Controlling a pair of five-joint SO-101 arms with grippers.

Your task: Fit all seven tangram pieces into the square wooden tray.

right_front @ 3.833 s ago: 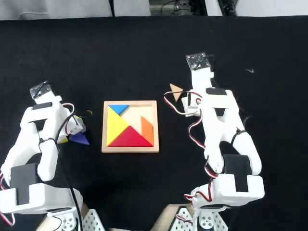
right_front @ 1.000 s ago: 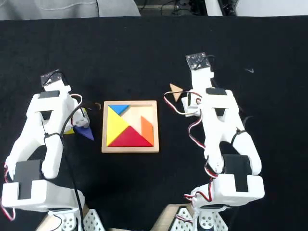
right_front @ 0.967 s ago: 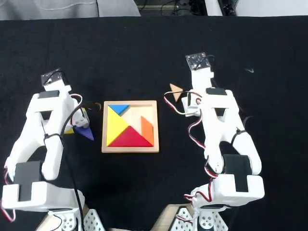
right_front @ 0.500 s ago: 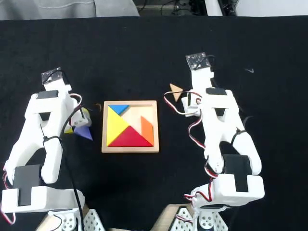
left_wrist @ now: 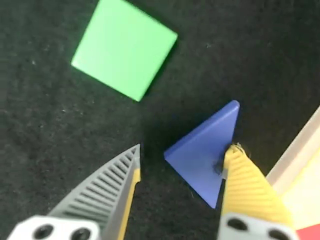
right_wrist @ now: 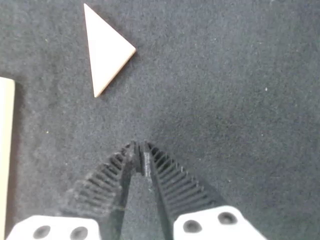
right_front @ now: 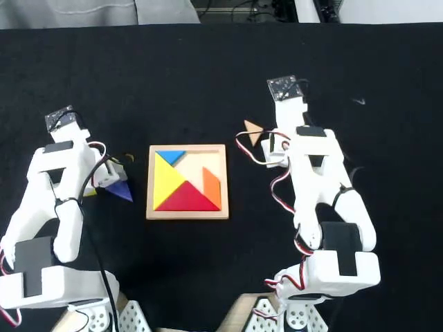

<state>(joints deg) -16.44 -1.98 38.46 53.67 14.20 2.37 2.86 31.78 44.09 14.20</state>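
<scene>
Left wrist view shows the left gripper (left_wrist: 184, 150) with its jaws apart, straddling the blue triangle (left_wrist: 207, 155) on the black cloth (left_wrist: 45, 125).

**Risks**
- The yellow finger (left_wrist: 245, 175) appears to touch the triangle's tray-side edge, while the grey finger (left_wrist: 120, 175) stands clear of the opposite corner. Closing from here would likely press a flat edge against a point. The piece could then pivot or slip out rather than seat between the fingers.
- The triangle is thin and lies flat, so fingers that close too high would probably pass over it.
- The tray (left_wrist: 300, 145) rim is just beside the yellow finger. A sideways shove could jam the piece against the rim.
- The green square (left_wrist: 125, 47) lies apart from the triangle, on the side away from the tray. I judge it safe unless the triangle skids.

**Positions**
- In the high view the blue triangle (right_front: 119, 191) lies just left of the tray (right_front: 187, 216), under the left gripper (right_front: 111, 181).
- The tray has bare wood open in its far right part.
- The right gripper (right_wrist: 139, 146) has its jaws together on nothing. The tan triangle (right_wrist: 105, 47) lies apart from its tips, off the tray's far right corner (right_front: 252, 131).
</scene>
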